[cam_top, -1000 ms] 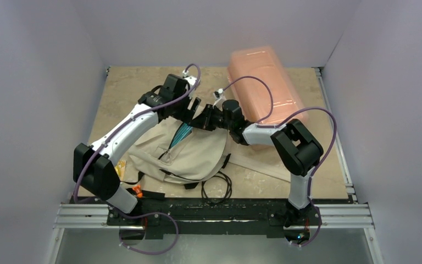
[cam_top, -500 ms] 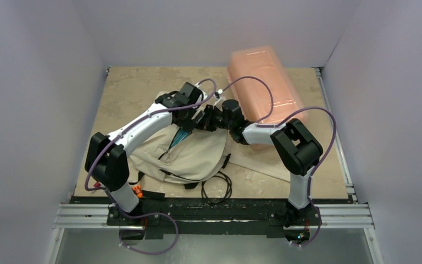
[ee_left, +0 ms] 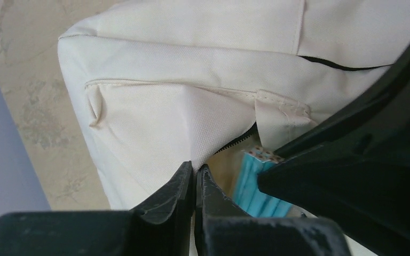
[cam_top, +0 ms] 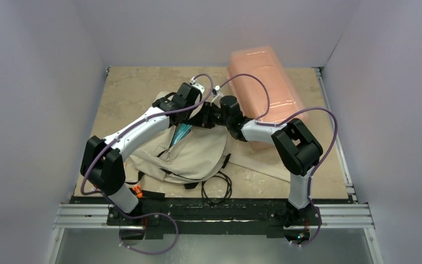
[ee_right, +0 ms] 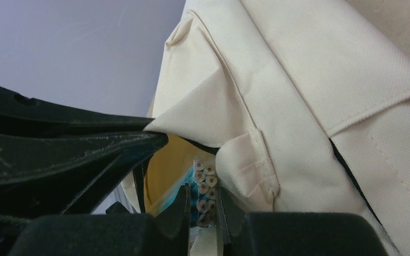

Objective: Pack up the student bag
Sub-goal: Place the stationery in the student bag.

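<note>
The table (cam_top: 132,88) has a mottled tan top, and the student bag (cam_top: 198,157) lies flat near its middle, between the two arms and just in front of their meeting wrists. It is soft cream fabric with stitched seams, black straps trailing off its near edge, and a zipped mouth gaping at its far end to show a yellowish inside. Behind it and to the right, well apart, a translucent pink box (cam_top: 261,82) lies slanted near the far edge. A thin black cord (cam_top: 218,188) loops on the table at the bag's near right corner. Both arms reach inward over the bag's open end. The left tool (ee_left: 195,172) has its fingers pressed together, with a peaked fold of the bag's cream fabric beside the zipper pinched at their very tips, so the cloth tents up to that point. The right tool (ee_right: 202,202) has its fingers only narrowly apart, clamped on a bundle of teal pencils (ee_left: 251,184) whose round cut ends show between them; the bundle sits in the bag's mouth, just beside the lifted fold.
</note>
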Action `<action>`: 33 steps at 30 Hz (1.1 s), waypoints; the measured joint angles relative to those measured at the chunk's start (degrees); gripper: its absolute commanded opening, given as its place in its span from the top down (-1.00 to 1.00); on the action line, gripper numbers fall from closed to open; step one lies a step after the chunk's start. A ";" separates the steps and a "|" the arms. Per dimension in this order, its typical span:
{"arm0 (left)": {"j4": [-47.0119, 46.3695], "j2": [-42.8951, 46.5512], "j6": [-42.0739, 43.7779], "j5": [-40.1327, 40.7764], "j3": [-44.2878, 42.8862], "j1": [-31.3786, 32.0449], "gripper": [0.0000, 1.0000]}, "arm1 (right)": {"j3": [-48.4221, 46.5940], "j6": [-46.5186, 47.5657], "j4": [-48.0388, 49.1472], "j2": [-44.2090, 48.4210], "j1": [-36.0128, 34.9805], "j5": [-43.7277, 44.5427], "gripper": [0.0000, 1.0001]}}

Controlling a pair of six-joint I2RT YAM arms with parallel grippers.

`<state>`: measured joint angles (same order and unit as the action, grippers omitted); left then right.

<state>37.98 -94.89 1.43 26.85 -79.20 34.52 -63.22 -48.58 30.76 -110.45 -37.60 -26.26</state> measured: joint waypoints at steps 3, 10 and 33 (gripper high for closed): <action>-1.64 2.95 -2.80 -4.48 1.95 -0.61 1.00 | -2.36 1.90 -2.27 0.00 -0.68 0.50 0.98; -2.54 6.32 -10.82 -16.39 2.78 -5.16 1.00 | -8.92 1.40 -4.39 -3.10 -1.27 1.60 -0.07; -4.28 5.86 -16.92 -29.99 2.99 -9.05 1.00 | 0.66 1.11 -7.30 3.04 0.50 0.81 1.00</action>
<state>33.69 -89.03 -15.49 -3.14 -76.20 25.47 -62.57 -47.46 23.46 -107.42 -37.10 -25.45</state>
